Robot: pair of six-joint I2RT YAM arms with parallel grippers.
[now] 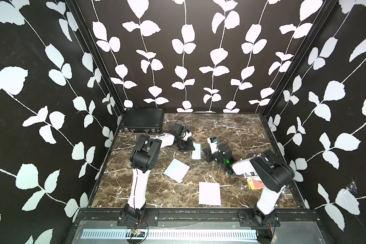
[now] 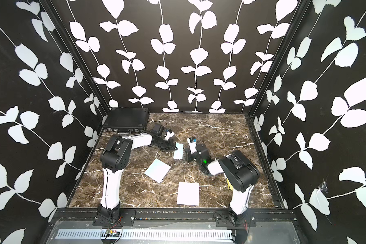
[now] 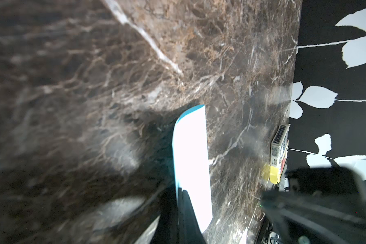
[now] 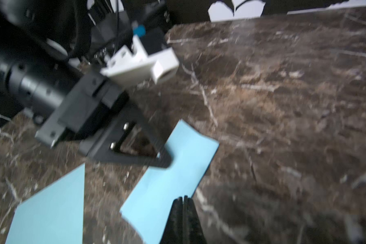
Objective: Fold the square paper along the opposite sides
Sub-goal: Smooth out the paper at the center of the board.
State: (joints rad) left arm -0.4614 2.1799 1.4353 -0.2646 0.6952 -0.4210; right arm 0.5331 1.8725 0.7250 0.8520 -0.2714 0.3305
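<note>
Black case (image 1: 143, 119) (far left corner); card boxes (image 1: 255, 183), apparently, at right.

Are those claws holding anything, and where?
The left gripper appears shut on the folded paper, at one long edge. The right gripper is shut, its tip at the opposite edge; grip unclear.

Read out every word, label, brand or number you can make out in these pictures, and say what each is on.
"BCG": on the card box at the table's edge, in the left wrist view; the smaller words after it are too blurred to read.
Barcode on the same box: digits too small to read.
No text shows on the folded paper, the loose sheets or the black case.
</note>
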